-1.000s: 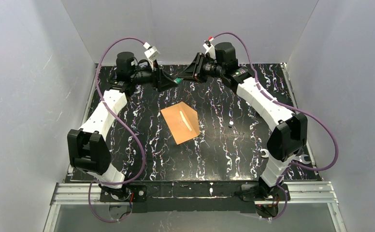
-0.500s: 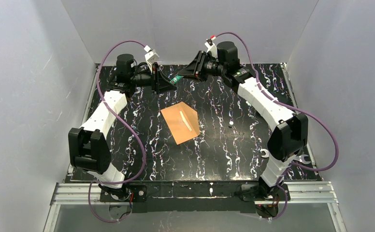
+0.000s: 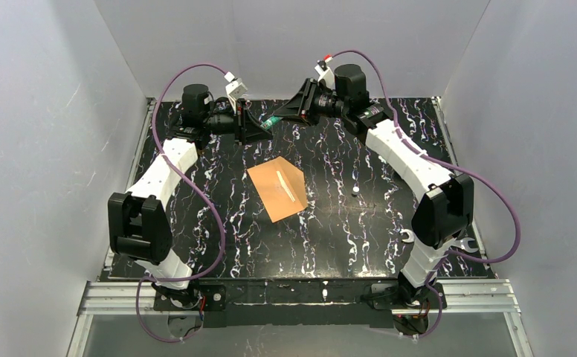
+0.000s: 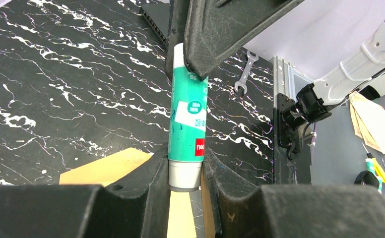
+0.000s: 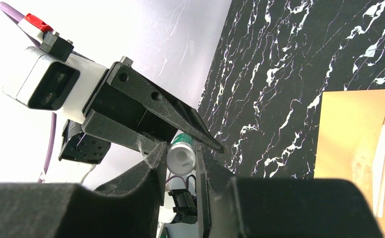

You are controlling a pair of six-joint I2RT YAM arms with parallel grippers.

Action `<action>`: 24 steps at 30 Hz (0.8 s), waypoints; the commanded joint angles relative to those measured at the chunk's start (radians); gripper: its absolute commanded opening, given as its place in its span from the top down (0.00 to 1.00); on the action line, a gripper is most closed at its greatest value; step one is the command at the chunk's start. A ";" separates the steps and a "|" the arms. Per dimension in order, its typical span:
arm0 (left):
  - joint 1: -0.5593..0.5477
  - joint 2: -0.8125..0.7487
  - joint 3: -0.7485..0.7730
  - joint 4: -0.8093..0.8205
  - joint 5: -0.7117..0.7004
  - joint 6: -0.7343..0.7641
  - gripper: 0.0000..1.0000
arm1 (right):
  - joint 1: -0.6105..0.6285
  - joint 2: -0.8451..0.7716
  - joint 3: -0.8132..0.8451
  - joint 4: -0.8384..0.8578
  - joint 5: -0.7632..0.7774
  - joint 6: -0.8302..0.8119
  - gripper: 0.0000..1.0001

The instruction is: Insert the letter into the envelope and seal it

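Note:
The orange-brown envelope (image 3: 278, 190) lies flat mid-table with a thin white strip (image 3: 286, 186) on it; it also shows in the left wrist view (image 4: 111, 166) and the right wrist view (image 5: 352, 134). The letter shows as that strip. Above the back of the table a green glue stick (image 3: 271, 120) hangs level between both grippers. My left gripper (image 4: 185, 171) is shut on its white end (image 4: 184, 173). My right gripper (image 5: 181, 161) is shut on the other end, whose round white face (image 5: 181, 156) looks at the camera.
A small white bit (image 3: 355, 191) lies right of the envelope. Two wrenches (image 3: 407, 238) (image 3: 465, 245) rest by the right arm's base. White walls close in the black marbled table (image 3: 345, 230) on three sides.
The left jaws have drawn in onto the glue stick's white end, and the left wrist has shifted slightly toward the front of the table. The right gripper and the envelope have stayed put.

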 commanded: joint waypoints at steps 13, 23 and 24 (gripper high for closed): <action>0.002 -0.012 0.016 0.008 0.036 0.010 0.98 | 0.016 -0.029 -0.014 -0.016 0.017 -0.047 0.67; -0.001 0.022 0.071 -0.005 0.006 0.044 1.00 | 0.032 -0.012 -0.016 0.015 -0.054 -0.043 0.27; -0.004 0.025 0.075 -0.004 0.011 0.039 1.00 | 0.034 -0.009 -0.016 0.016 -0.050 -0.044 0.29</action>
